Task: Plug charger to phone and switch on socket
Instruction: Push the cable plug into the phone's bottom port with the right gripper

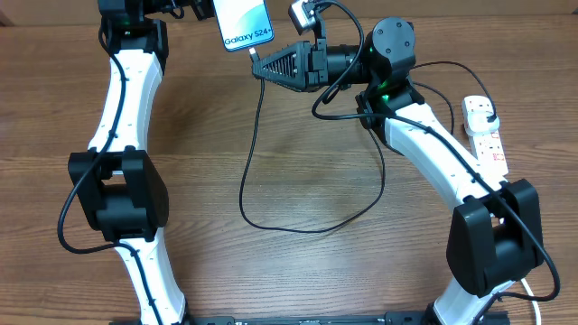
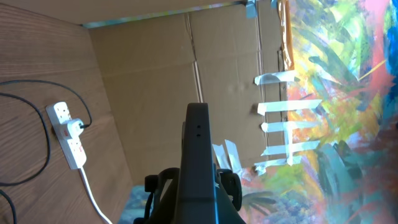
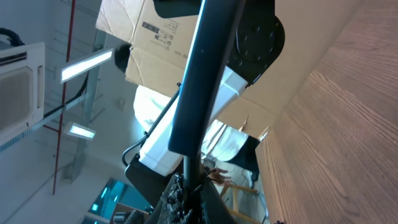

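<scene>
phone aloft (teal Galaxy screen), black charger looped, white socket right

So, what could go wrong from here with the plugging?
The phone is held up by the left gripper alone; a push on its port may tilt it. The charger is thin in the right gripper and might slip. Its cable passes under the right arm and could snag.
</scene>
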